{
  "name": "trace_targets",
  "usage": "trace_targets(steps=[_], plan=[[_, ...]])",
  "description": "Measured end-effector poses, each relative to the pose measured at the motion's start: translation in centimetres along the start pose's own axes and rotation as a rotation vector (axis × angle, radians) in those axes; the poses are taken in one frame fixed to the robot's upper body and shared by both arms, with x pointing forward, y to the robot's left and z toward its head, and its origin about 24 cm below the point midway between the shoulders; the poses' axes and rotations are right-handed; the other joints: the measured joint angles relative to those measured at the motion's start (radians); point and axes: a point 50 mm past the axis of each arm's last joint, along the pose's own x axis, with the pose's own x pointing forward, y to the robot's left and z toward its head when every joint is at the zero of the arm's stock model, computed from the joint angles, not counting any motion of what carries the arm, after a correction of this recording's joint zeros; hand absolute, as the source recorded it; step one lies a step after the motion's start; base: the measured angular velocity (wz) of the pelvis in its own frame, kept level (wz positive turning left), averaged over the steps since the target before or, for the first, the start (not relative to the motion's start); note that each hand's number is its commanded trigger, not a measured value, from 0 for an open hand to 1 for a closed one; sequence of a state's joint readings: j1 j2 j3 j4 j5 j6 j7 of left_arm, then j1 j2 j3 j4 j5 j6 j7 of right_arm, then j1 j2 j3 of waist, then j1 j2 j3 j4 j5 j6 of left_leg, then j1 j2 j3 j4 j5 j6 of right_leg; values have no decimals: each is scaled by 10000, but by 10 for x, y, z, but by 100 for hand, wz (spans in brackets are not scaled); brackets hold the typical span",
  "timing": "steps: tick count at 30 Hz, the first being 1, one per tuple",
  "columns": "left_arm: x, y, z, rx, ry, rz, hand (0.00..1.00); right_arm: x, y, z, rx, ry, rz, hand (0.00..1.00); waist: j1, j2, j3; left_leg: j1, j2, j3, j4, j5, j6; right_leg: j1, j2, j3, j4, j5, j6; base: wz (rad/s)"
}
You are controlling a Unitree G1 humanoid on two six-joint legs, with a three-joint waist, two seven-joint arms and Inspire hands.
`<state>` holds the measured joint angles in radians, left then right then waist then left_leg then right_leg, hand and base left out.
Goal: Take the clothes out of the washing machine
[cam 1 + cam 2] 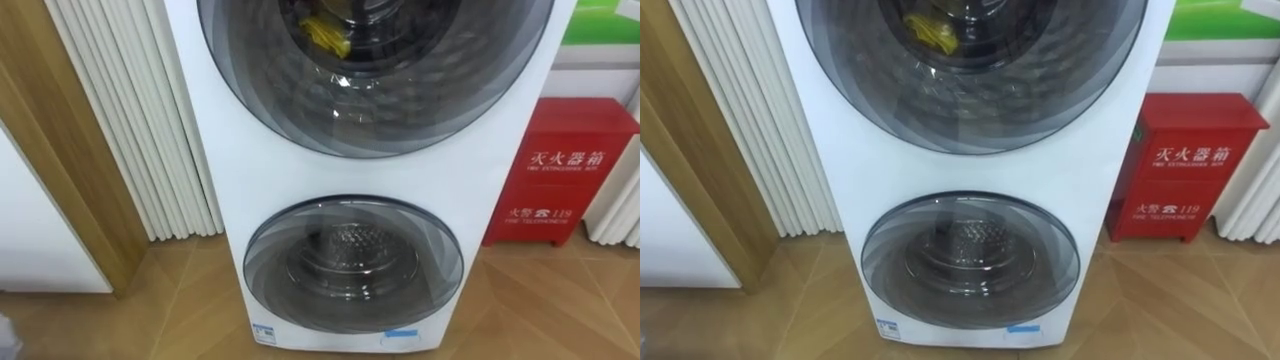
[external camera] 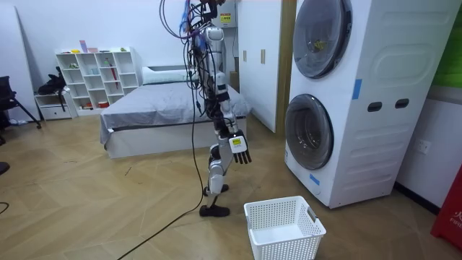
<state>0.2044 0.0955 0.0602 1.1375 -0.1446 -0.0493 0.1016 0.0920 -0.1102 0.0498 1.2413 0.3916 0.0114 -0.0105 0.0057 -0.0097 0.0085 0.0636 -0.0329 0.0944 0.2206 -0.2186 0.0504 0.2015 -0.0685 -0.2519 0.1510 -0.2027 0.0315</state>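
1. Scanning the room view from its left, I see a white cube shelf unit (image 2: 97, 76) against the wall, and next to it a low bed with a grey cover (image 2: 159, 108).
2. My robot stands upright on the light wooden plank floor (image 2: 108, 209), between the bed and the laundry stack. It faces the stack from well apart.
3. Its right hand (image 2: 240, 150) hangs beside its hip with the fingers straight and pointing down. The hand holds nothing.
4. A white perforated plastic laundry basket (image 2: 289, 247) sits on the floor near the robot's feet, between the robot and the stack.
5. At the room view's right stands the tall white stacked washing machine (image 1: 215, 160).
6. In the eye views, a wooden door frame (image 1: 50, 150) and a white ribbed panel (image 1: 130, 120) flank the machine on the left.
7. The upper round dark glass door (image 1: 430, 80) and the lower round dark glass door (image 1: 352, 262) are both shut.
8. The yellow crumpled cloth (image 1: 325, 38) lies inside the upper drum, behind the glass.
9. Through the lower door I see the drum's perforated metal wall.
10. A red metal cabinet with white characters (image 1: 560, 170) stands on the floor just beside the machine's right side.
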Motion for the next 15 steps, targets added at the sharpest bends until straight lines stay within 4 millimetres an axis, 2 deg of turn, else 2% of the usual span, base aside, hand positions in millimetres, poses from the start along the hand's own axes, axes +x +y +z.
trace_targets(steps=[1,3,4,6,7,9,10,12,13,15], plan=[[0,0,0,-28,10,-58,0,0,1,6,0,-174,29,0,-5,-2,7,-4,3,20,0,0,0,1,0,2,0,0,0,-6],[1,1,2,-111,-23,-179,0,-2,8,46,331,-1721,149,0,-7,-19,24,-40,17,138,15,0,0,-57,1,24,13,-1,1,-14],[1,1,3,-85,-41,-190,0,-3,11,59,351,-2164,197,0,-14,-30,31,-59,18,140,9,0,0,-79,0,31,13,-1,1,-11],[2,4,6,-77,-91,-279,0,-13,22,112,503,-3880,419,0,-8,-107,70,-54,11,135,32,20,-6,-62,-9,7,14,-1,1,-2],[2,4,7,-90,-99,-285,0,-15,25,124,589,-4233,449,0,-2,-130,73,-49,12,127,52,20,-6,-55,-7,16,15,-1,1,3],[2,5,9,-62,-182,-287,0,-32,30,170,750,-5742,474,0,48,-175,69,-122,14,67,148,18,-4,-114,-5,15,5,-2,2,9],[2,5,9,-55,-185,-283,0,-37,31,180,785,-6158,498,0,48,-166,64,-178,18,37,172,17,-4,-132,-4,20,2,-5,7,10],[2,8,8,-7,-43,-257,0,-60,39,216,967,-7656,718,0,79,-211,37,-231,25,66,161,46,-15,-283,6,55,38,-7,8,-2],[2,10,9,9,-26,-248,0,-65,41,223,1022,-7975,761,0,96,-237,51,-231,30,70,163,49,-21,-285,14,63,34,-6,8,-6],[3,12,10,37,-10,-280,0,-83,43,240,1458,-8852,861,0,160,-346,-11,-219,34,90,156,60,-34,-278,26,59,27,-6,7,0]])
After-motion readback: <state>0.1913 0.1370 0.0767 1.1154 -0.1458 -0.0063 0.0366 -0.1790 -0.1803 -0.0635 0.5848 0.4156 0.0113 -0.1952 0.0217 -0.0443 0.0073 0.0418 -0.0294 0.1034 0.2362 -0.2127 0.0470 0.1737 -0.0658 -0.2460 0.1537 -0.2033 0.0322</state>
